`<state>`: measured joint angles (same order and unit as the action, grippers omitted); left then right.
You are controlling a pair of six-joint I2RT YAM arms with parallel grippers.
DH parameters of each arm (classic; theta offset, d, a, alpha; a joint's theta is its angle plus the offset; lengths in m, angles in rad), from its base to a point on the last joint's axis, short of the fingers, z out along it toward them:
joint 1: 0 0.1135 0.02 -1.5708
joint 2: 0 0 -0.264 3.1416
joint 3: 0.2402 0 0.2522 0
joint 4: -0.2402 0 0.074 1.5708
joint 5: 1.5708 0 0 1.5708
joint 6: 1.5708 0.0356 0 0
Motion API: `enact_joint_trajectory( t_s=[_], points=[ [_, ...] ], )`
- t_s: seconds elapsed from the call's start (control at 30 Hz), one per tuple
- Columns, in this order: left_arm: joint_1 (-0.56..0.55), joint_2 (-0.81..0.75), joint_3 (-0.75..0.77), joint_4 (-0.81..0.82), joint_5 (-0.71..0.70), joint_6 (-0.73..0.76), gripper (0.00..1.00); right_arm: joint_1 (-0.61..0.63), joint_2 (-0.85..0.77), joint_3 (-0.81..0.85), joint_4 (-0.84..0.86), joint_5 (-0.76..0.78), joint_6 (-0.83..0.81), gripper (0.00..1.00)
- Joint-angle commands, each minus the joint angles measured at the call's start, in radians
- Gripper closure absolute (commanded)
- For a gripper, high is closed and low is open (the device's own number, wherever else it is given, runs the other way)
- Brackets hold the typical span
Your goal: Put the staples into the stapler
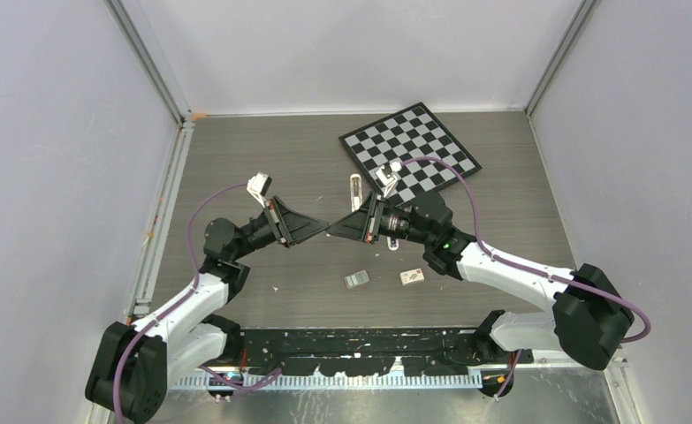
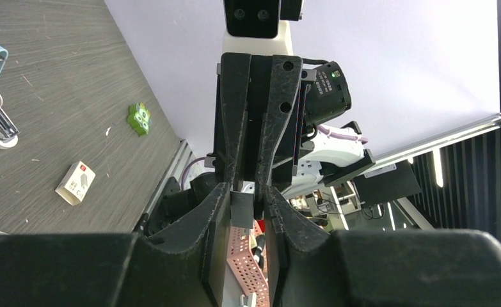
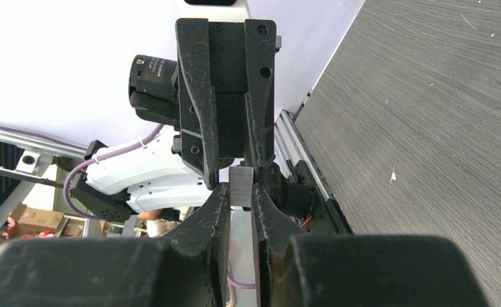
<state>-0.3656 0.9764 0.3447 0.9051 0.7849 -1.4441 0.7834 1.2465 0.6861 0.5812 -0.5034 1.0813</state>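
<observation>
Step in hand: mid-air handover of staples (image 3: 240, 186) between pincers above bench (image 1: 236, 159).
Right pincer (image 3: 237, 197) pinching staples at tips. Left pincer (image 2: 247, 199) narrowed around same grey block; firm grip or not, cannot tell.
Stapler (image 1: 355, 190) lies open on bench beyond pincers, near chessboard (image 1: 410, 146); channel contents too small to tell.
Next, likely: one pincer lets go, other carries block to stapler, lined up with channel.
Small box (image 1: 412, 276) on bench, contents unseen.
</observation>
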Motion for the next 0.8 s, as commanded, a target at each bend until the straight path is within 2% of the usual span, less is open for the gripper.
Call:
enact_joint_trajectory(
  t_s=[0.0,0.77],
  points=[
    [-0.004,-0.001,-0.008,0.075,-0.016,-0.01,0.75,-0.001,0.004,0.002,0.072,-0.012,0.009,0.8],
    [-0.004,-0.004,-0.044,0.093,-0.078,-0.039,0.81,-0.001,0.034,-0.027,0.138,-0.022,0.036,0.77]
  ],
)
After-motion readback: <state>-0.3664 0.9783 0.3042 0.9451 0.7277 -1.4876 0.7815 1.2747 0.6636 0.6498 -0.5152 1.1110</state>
